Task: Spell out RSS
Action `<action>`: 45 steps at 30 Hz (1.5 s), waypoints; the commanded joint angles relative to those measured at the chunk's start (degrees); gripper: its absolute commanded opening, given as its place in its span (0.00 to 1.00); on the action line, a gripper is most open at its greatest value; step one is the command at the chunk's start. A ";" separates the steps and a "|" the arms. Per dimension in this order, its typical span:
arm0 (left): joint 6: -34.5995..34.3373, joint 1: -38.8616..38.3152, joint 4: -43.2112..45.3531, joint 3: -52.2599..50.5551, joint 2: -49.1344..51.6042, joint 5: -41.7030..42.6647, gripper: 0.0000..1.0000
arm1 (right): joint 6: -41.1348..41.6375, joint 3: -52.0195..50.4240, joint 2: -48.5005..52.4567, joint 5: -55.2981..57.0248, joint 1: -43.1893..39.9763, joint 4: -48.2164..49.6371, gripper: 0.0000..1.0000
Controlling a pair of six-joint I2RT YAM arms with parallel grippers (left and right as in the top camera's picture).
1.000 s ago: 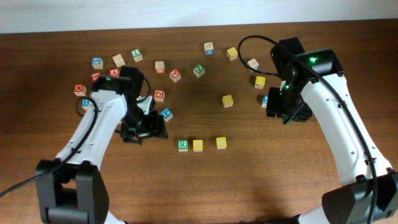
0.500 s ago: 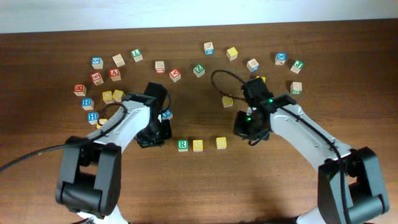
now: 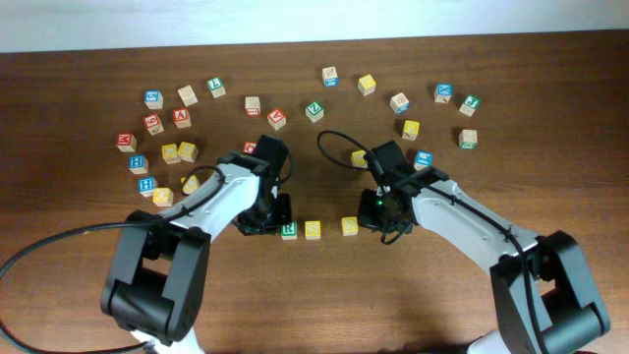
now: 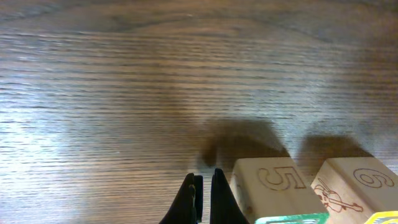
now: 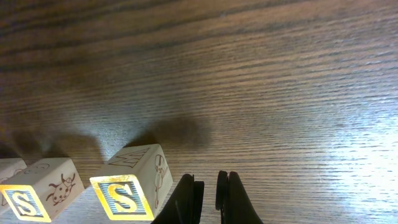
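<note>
Left gripper (image 3: 263, 218) sits low over the dark brown wooden table (image 3: 324, 295). Its black fingers are nearly together w/ only a thin slit btwn them, nothing gripped. Pos.: just left of the small wooden R cube (image 3: 288, 230) (pale letter, green top). In the left wrist view the left gripper (image 4: 204, 200) points at bare wood, and the R cube (image 4: 268, 185) is right beside one finger; touching or not, can't tell. The cube's side face shows an outlined 5, w/ the green edge of its top just in view at the bottom.

Right gripper (image 3: 378, 211): fingers almost together, narrow gap, empty. Pos.: just right of the end S cube (image 3: 349, 226), a small wooden block w/ yellow top. In the right wrist view the right gripper (image 5: 208, 198) is close beside the end S cube (image 5: 127, 186), whose S sits in a yellow frame.

The row runs along the near-centre of the table, in order R, S, S left to right in the overhead view. The middle S cube (image 3: 313, 230) (wooden, yellow top) is just beside the R cube; after a clear gap comes the end S cube. The middle S cube has a ladybird drawing on one side (image 5: 37, 190) and an outlined 6 on another plus a violin on a third.

Approx two dozen other small coloured wooden letter cubes (image 3: 277, 119) are scattered in an arc across the far side, apart from the row. A few yellow cubes (image 3: 177, 152) lie nr the left arm.
</note>
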 commanded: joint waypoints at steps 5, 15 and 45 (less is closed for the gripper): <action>-1.40 -2.36 1.20 -0.24 0.46 0.90 0.00 | 0.52 -1.20 -0.15 -0.76 0.63 1.01 0.04; -3.72 -5.05 2.32 -0.24 0.46 2.99 0.00 | 0.52 -2.21 -0.15 -3.50 1.42 3.26 0.04; -4.79 -5.05 4.13 -0.24 0.46 4.00 0.00 | -3.78 -2.34 4.28 -10.67 3.26 9.68 0.04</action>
